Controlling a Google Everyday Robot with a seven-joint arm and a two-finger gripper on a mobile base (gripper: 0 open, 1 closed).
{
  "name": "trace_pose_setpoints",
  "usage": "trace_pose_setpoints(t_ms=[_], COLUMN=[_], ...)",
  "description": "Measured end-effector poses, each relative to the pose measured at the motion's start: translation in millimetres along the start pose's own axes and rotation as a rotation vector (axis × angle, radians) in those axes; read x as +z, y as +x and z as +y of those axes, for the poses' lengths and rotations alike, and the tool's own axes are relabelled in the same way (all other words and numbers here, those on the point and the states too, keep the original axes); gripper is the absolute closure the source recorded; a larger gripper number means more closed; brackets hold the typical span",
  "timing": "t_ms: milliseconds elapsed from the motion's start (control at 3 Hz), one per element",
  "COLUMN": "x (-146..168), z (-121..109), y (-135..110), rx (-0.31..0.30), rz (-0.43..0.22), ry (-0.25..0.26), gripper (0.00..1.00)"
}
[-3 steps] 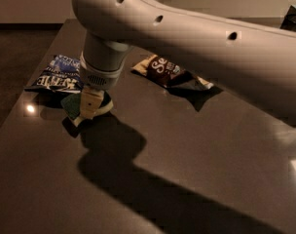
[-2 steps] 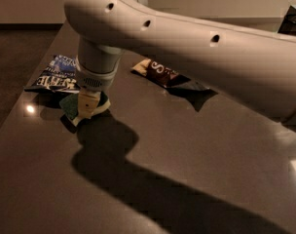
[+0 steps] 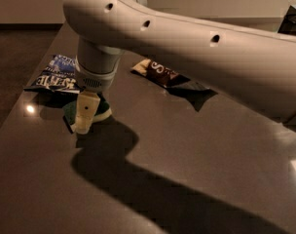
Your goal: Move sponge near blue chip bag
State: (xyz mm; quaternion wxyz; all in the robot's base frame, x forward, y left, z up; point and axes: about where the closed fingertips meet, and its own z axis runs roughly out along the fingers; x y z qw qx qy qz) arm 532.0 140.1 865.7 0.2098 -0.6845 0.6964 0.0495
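Dark green, pale-edged sponge (image 3: 102, 109) beside blue chip bag (image 3: 55, 75), under end effector (image 3: 83, 124), grip indiscernible.

Your single camera looks down at a slant onto the dark table (image 3: 196, 179), facing its far edge and the pale wall (image 3: 21, 4) beyond. It sits close behind the arm (image 3: 211, 52), which fills the upper frame from the right. You see the gripper (image 3: 84, 118) at left centre, low over the table, with the blue chip bag (image 3: 55, 74) just behind it.
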Motion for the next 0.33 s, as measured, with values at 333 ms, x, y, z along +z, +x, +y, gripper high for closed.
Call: trace_pose_setpoints(t_ms=[333], x=[0.0], z=[0.0], y=[0.0], rx=[0.000], rz=[0.000], ry=[0.000], gripper=[0.00])
